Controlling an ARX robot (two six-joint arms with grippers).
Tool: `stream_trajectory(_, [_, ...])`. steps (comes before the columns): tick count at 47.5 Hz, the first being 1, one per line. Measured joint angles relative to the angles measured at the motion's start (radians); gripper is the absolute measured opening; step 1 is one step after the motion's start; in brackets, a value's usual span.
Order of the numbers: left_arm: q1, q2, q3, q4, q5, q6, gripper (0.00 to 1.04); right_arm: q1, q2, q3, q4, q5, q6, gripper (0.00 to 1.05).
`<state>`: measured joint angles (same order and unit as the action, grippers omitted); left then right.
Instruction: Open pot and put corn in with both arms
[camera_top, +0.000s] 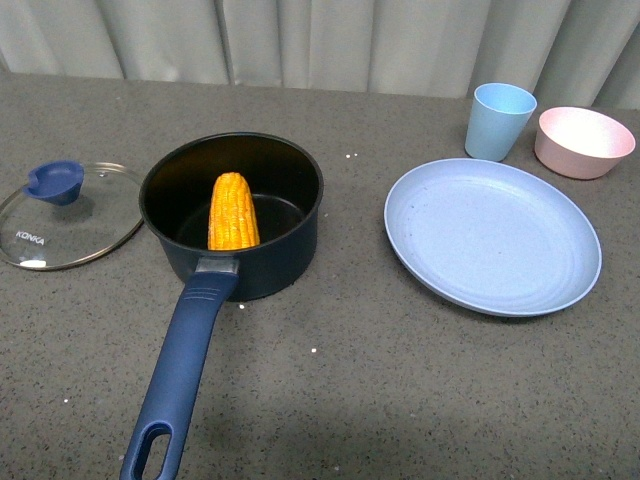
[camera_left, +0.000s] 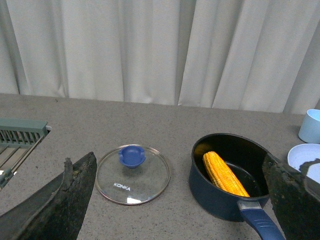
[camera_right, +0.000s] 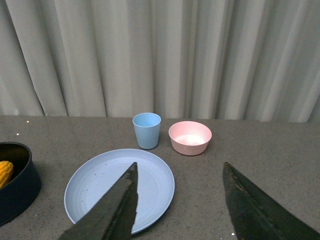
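Observation:
The dark navy pot (camera_top: 290, 262) stands uncovered left of centre on the grey table, its long blue handle (camera_top: 185, 360) pointing toward me. The yellow-orange corn (camera_top: 232, 212) lies inside it, leaning on the pot's wall. The glass lid (camera_top: 70, 215) with its blue knob lies flat on the table just left of the pot. Neither arm shows in the front view. My left gripper (camera_left: 180, 157) is open and empty, back from the lid (camera_left: 132, 175) and pot (camera_left: 210, 192). My right gripper (camera_right: 179, 165) is open and empty back from the plate.
A wide light-blue plate (camera_top: 490, 235) lies right of the pot, with a blue cup (camera_top: 498, 120) and a pink bowl (camera_top: 583, 140) behind it. A grey-green rack (camera_left: 20, 132) sits on the table, at the left. Pale curtains close the back.

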<state>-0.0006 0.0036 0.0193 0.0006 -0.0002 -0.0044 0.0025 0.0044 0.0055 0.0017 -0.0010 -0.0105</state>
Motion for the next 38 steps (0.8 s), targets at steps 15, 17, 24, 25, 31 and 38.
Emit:
stream_trajectory(15, [0.0, 0.0, 0.0, 0.0, 0.0, 0.0, 0.98, 0.0, 0.0, 0.0, 0.0, 0.0, 0.002, 0.97])
stream_trajectory(17, [0.0, 0.0, 0.0, 0.0, 0.0, 0.0, 0.98, 0.0, 0.0, 0.0, 0.0, 0.0, 0.002, 0.95])
stream_trajectory(24, [0.0, 0.0, 0.0, 0.0, 0.0, 0.0, 0.98, 0.0, 0.0, 0.0, 0.0, 0.0, 0.002, 0.96])
stream_trajectory(25, [0.0, 0.0, 0.0, 0.0, 0.0, 0.0, 0.98, 0.0, 0.0, 0.0, 0.0, 0.0, 0.002, 0.96])
stream_trajectory(31, [0.0, 0.0, 0.0, 0.0, 0.0, 0.0, 0.98, 0.0, 0.0, 0.0, 0.0, 0.0, 0.002, 0.96])
stream_trajectory(38, [0.0, 0.0, 0.0, 0.0, 0.0, 0.0, 0.98, 0.0, 0.0, 0.0, 0.0, 0.0, 0.002, 0.96])
